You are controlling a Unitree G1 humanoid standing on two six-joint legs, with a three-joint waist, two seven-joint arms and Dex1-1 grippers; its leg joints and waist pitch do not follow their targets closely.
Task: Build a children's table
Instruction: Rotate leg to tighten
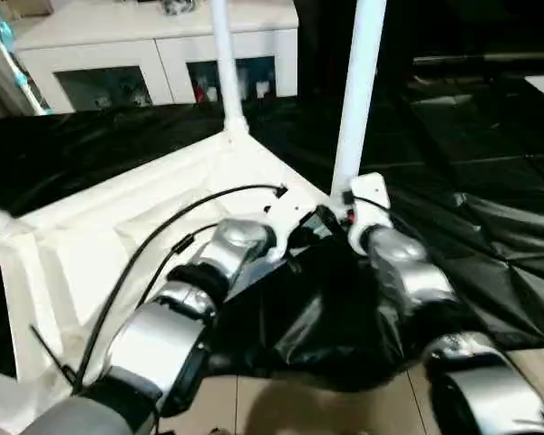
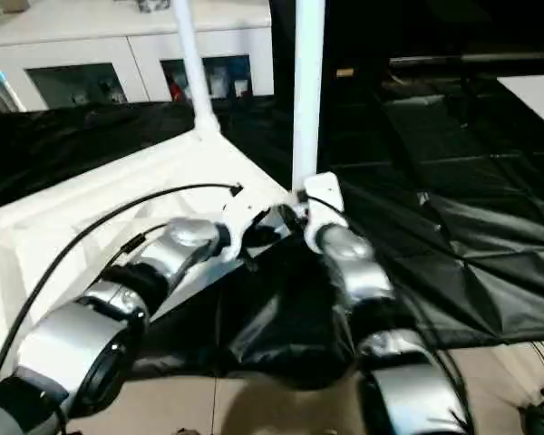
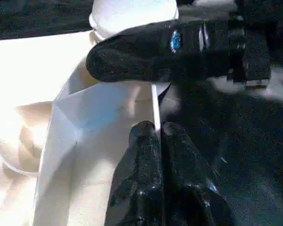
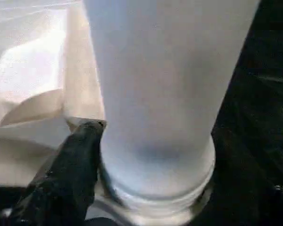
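Note:
The children's table top (image 1: 118,227) lies upside down on the black-covered work table, white with a raised rim. Four white legs stand upright in its corner sockets, one at the far corner (image 1: 223,63), one at the near corner (image 1: 356,100) and two cut off by the left edge of the picture. My left gripper (image 3: 158,129) is shut on the thin rim beside the near corner. My right gripper (image 1: 340,216) is open around the base of the near leg (image 4: 160,94). One of its black fingers (image 4: 75,165) stands beside the leg's collar, and the other stands on the opposite side.
A white cabinet with glass doors (image 1: 163,54) stands behind the work table. Wrinkled black cover (image 1: 490,208) spreads to the right and hangs over the near edge above beige floor (image 1: 299,408). A black cable (image 1: 163,231) loops over my left forearm.

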